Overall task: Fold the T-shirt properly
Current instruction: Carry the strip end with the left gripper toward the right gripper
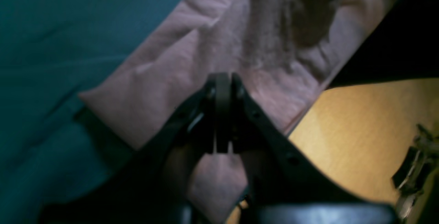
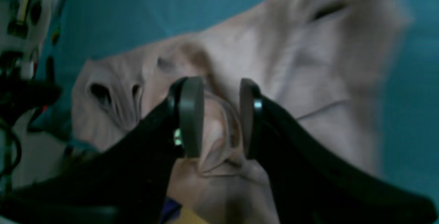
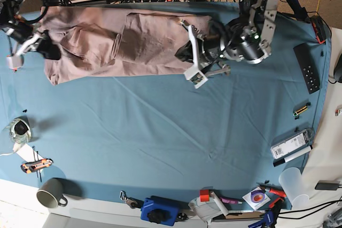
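Both wrist views are blurred and dim, so seams and hems of the T-shirt (image 3: 120, 41) are hard to trace. In the base view the fingertips of both grippers stick out past their own housings, and the shirt's right end is covered by the left arm. The T-shirt lies crumpled along the far edge of the blue-teal table cloth (image 3: 171, 126), stretched between the two arms.

The left gripper (image 1: 223, 90) hangs above the shirt's edge, beside a strip of bare wooden table (image 1: 360, 131). Its pads are pressed together; no cloth is seen between them, though the fabric passes just beneath, so contact cannot be told.

The right gripper (image 2: 221, 114) stands with its pads (image 2: 190, 114) apart, a bunched ridge of shirt lying well below the empty gap between them. The pads do not press on this fold. In the base view this gripper sits at the shirt's left end.
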Controlling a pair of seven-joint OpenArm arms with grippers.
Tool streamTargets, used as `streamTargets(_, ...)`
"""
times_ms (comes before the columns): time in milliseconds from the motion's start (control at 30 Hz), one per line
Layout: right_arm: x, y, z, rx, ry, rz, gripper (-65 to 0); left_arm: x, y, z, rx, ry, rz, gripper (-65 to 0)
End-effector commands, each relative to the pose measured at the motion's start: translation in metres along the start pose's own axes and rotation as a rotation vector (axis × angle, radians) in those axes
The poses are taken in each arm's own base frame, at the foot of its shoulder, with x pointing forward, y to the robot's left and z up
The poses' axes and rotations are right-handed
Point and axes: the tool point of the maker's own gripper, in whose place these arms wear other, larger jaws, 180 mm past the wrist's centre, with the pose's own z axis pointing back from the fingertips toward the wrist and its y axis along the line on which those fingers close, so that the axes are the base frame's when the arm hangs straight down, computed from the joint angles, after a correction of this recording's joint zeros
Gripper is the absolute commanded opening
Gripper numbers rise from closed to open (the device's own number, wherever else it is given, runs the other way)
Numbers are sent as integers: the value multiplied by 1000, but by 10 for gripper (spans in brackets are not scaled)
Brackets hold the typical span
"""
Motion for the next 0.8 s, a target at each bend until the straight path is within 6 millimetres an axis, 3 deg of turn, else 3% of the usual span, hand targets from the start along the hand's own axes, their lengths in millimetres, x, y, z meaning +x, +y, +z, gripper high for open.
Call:
streamTargets(0,25,0,12,-6,-71,37,-464,12,-3,7,-13,-54,-5,-650)
streamTargets(133,40,-10,32,-58,-121,50,-456,4,-5,14,-25,-69,17,-650)
streamTargets(233,47,-12,37,-73,-112,74,-407,-4,-8,14,-40,-63,42,-650)
streamTargets(400,52,-14,41,-83,-108,90,-406,-14,-16,13,-60,-46,36,-650)
streamTargets(467,47,-20,41,-102,-91,76,-406,-17,-17,13,-62,-41,42,-650)
streamTargets(633,18,-58,39,-183,-18,-41,-406,-17,-17,13,-63,-41,43,-650)
streamTargets(767,14,-78,37,-172,-33,-153,-406,-18,-17,13,-60,-39,41,-650)
